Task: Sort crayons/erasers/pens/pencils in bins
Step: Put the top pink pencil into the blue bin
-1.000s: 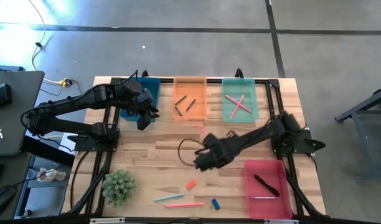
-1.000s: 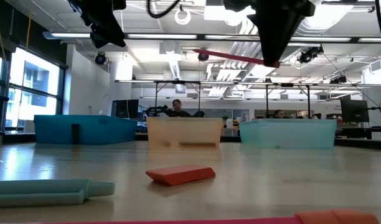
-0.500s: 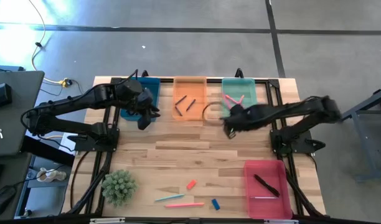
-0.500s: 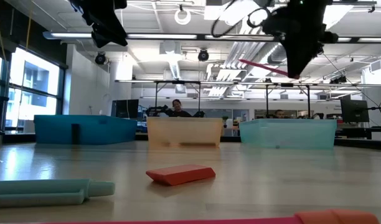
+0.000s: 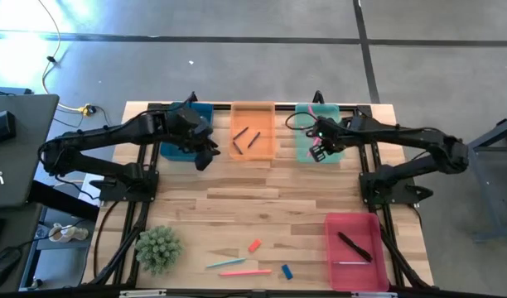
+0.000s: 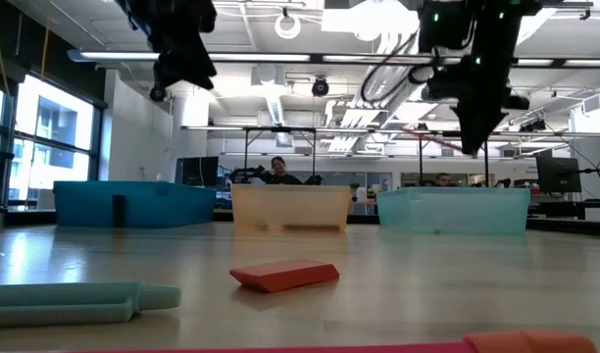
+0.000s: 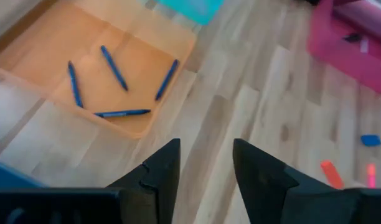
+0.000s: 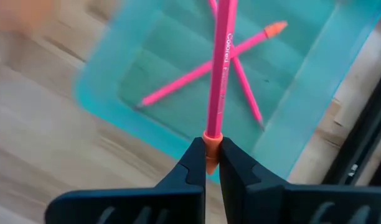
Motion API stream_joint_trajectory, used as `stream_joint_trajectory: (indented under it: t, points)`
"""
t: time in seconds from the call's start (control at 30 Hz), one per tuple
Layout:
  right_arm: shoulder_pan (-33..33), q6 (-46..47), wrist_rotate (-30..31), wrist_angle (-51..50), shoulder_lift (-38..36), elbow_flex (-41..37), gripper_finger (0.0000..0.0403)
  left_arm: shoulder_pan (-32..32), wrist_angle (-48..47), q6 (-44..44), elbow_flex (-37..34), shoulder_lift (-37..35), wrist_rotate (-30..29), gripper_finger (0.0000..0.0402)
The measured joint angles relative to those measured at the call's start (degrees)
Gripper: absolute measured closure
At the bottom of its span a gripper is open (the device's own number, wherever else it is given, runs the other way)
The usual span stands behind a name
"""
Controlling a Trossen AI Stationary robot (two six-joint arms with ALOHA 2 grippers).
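Pencil (image 8: 218, 74) now over teal bin (image 5: 305, 146)

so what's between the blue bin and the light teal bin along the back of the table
The orange bin, holding dark crayons, sits between the blue bin and the light teal bin, as the high view shows.

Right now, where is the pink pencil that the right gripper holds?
The pink pencil is clamped in the right gripper, above the light green-teal bin at the table's far edge, right of the orange bin.
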Motion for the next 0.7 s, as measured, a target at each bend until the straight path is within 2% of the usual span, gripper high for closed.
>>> stream_joint_trajectory:
  t: [0.17,0.3,0.43,0.57,0.7]
  points:
    - [-6.8,-7.9,-3.6,2.7,2.0,-3.2,0.0402,-1.1,4.1,-5.8,0.0,3.0,-3.2,0.0227]
    - [-10.5,-13.3,-5.8,3.6,4.2,-3.8,0.0402,-2.0,8.5,-10.3,0.0,5.5,-3.2,0.0203]
    - [-13.3,-17.0,-6.9,5.6,6.4,-3.8,0.0402,-3.4,12.8,-11.8,0.0,7.9,-3.1,0.0198]
    - [-15.6,-20.2,-10.7,7.9,9.3,-3.8,0.0402,-5.0,16.8,-12.1,0.0,9.5,-3.2,0.02]
    - [-16.8,-22.1,-11.2,8.1,12.0,-3.8,0.0402,-7.0,20.5,-13.4,0.0,10.5,-3.3,0.0202]
